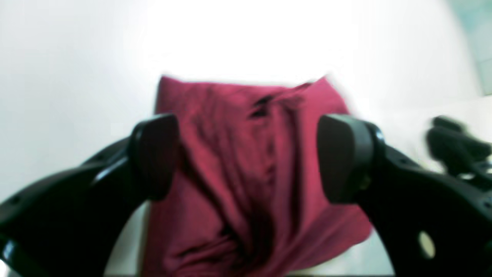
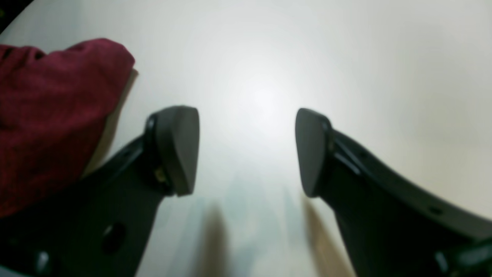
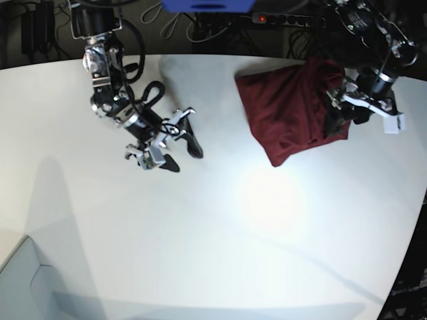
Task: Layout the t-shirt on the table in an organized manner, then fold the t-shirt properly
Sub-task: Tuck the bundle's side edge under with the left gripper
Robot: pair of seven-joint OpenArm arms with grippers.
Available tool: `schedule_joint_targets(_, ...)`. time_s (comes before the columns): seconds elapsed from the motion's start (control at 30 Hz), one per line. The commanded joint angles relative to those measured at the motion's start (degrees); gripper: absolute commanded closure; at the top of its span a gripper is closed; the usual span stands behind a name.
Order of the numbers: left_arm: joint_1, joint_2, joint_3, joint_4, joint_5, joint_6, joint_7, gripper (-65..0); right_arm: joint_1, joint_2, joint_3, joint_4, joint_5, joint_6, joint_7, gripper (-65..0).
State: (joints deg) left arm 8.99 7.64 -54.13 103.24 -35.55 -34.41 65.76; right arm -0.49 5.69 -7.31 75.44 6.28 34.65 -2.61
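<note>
No writing can be read anywhere. The t-shirt (image 3: 290, 110) lies bunched (no print) on the table (image 3: 220, 220), at its far side. The left gripper (image 1: 248, 157) hangs spread above it; the right gripper (image 2: 248, 152), spread, holds nothing. The base view shows both arms.

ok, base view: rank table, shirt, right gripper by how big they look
1. table, fills most of the view
2. shirt, a folded bundle near the far edge
3. right gripper, smallest, open over bare table; it sits nearer the camera than the shirt and still looks smaller

Dark cables (image 3: 200, 27), perhaps a power strip (image 3: 287, 20)
</note>
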Motion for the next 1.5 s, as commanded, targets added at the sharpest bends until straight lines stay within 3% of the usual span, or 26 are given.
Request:
schedule_joint_targets(0.0, -1.4, -0.1, 0.0, 0.5, 0.2, -0.2, -1.3, -54.1, 0.9, 0.1, 0.1, 1.0, 0.7, 0.4, 1.7, -39.0)
schedule_joint_targets(0.33, -4.8, 0.8, 0.5, -0.3, 9.2, -0.2, -1.3, -53.4, 1.0, 0.1, 0.1, 1.0, 0.7, 0.4, 1.7, -39.0)
schedule_joint_targets(0.4, -5.1, 0.9, 0.5, -1.0, 10.0, -0.2, -1.3, -49.9, 1.1, 0.1, -0.1, 1.0, 0.7, 0.4, 1.7, -39.0)
schedule_joint_targets(0.6, -5.7, 0.5, 0.5, -6.1, 10.3, -0.2, -1.3, -25.9, 1.1, 0.1, 0.0, 1.0, 0.7, 0.4, 1.7, -39.0)
schedule_joint_targets(1.03, -5.7, 0.9, 0.0, -2.3, 9.7, -0.4, -1.2, -23.5, 1.0, 0.8, 0.1, 1.0, 0.7, 0.4, 1.7, -39.0)
schedule_joint_targets(1.13, -5.9, 0.9, 0.1, -1.2, 9.7, -0.4, -1.1, -14.3, 1.0, 0.8, -0.1, 1.0, 0.7, 0.4, 1.7, -39.0)
schedule_joint_targets(1.23, -7.1, 0.7, 0.0, -1.8, 9.7, -0.3, -0.8, -0.3, 0.9, 0.8, -0.2, 1.0, 0.7, 0.4, 1.7, -39.0)
schedule_joint_targets(1.47, -7.5, -0.9, 0.3, -2.0, 9.9, -0.3, -1.1, -0.3, 0.9, 0.8, 0.1, 1.0, 0.7, 0.4, 1.7, -39.0)
